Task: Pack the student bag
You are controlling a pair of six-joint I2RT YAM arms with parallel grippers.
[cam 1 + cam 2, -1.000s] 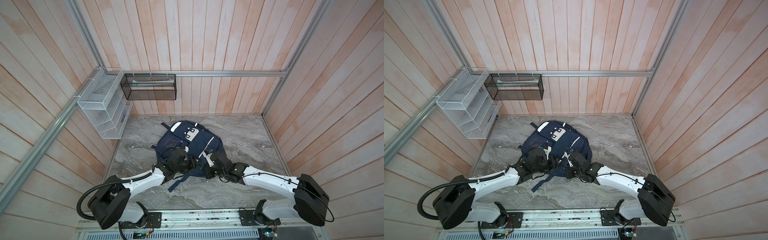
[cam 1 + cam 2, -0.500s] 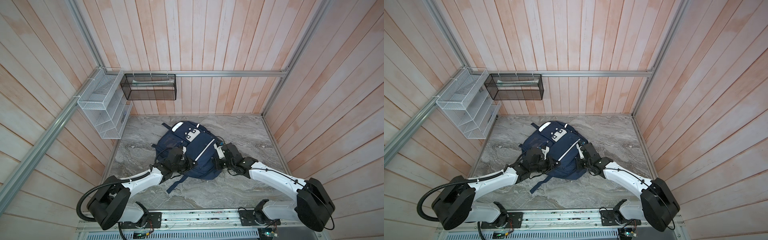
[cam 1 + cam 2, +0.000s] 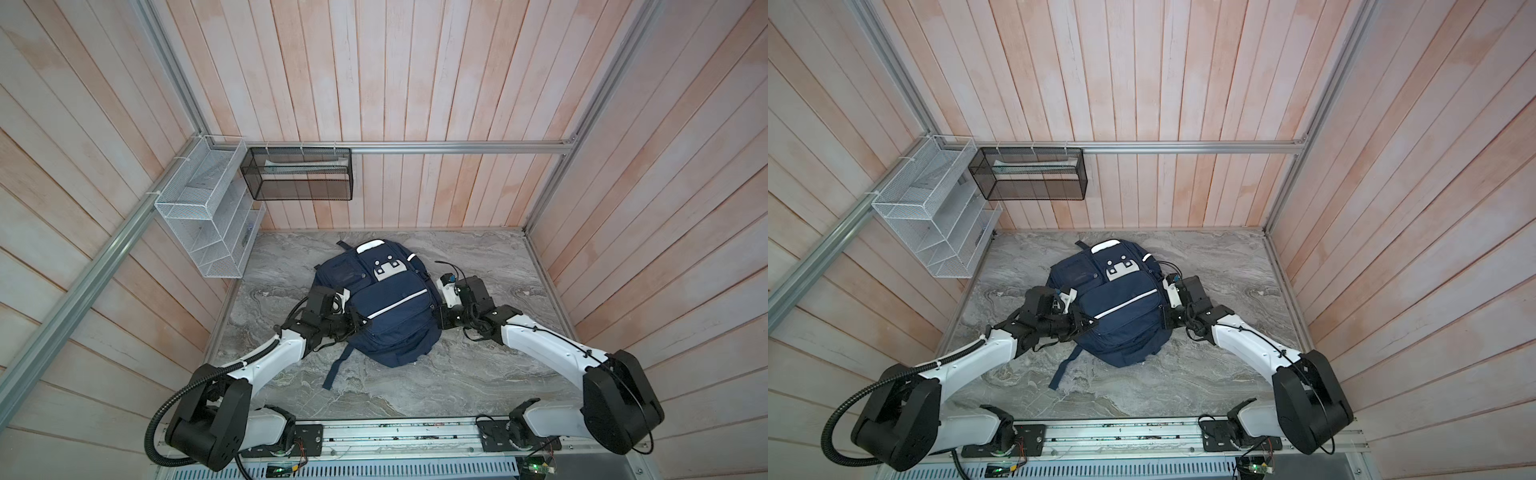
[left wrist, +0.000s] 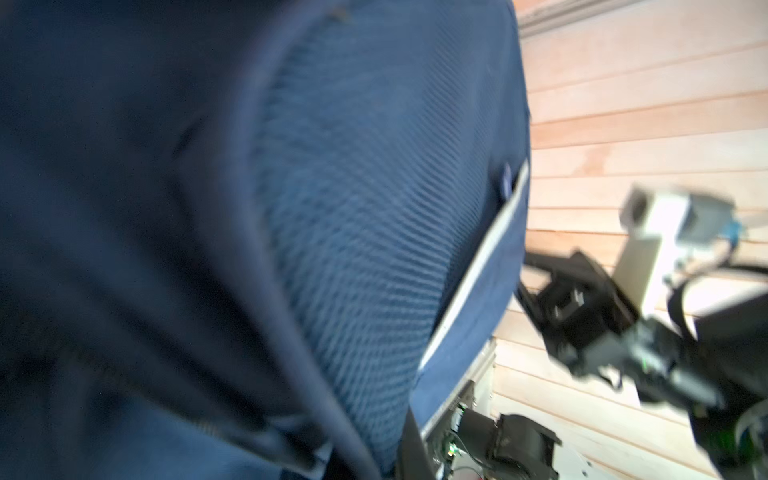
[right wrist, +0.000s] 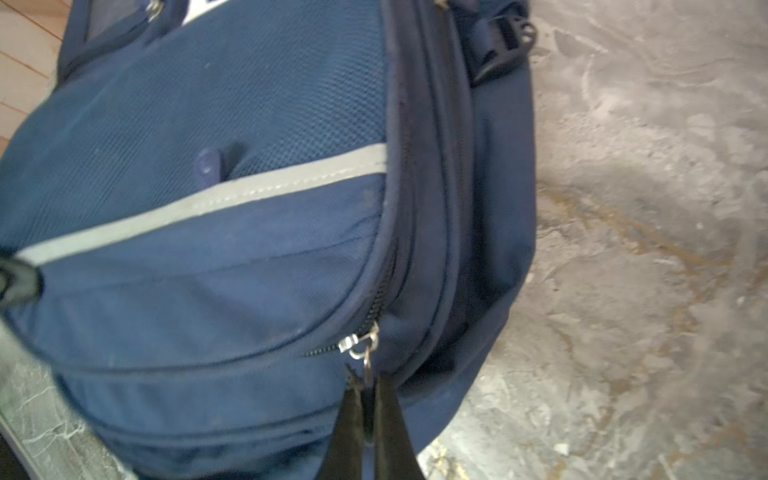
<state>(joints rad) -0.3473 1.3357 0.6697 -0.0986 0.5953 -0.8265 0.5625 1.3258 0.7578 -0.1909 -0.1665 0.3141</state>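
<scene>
The student bag (image 3: pixel 390 316) lies on the desk (image 3: pixel 478 374) between both pincers. The right pincer (image 5: pixel 368 378) is clamped on a zipper pull (image 5: pixel 365 352) at its tips. The left pincer (image 3: pixel 360 323) is closed against the bag's opposite side, hold unclear. Opening a pocket seems the current step; next comes a steady pull along the zipper.

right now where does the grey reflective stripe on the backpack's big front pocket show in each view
Top view: reflective stripe, slanting across the front pocket, mid-frame.
Top view: same stripe, slightly further left.
Left wrist: blurred stripe near the bag's edge, against the wooden wall.
Right wrist: stripe crossing the pocket to its side seam.
Shared landmark: the navy student bag.
</scene>
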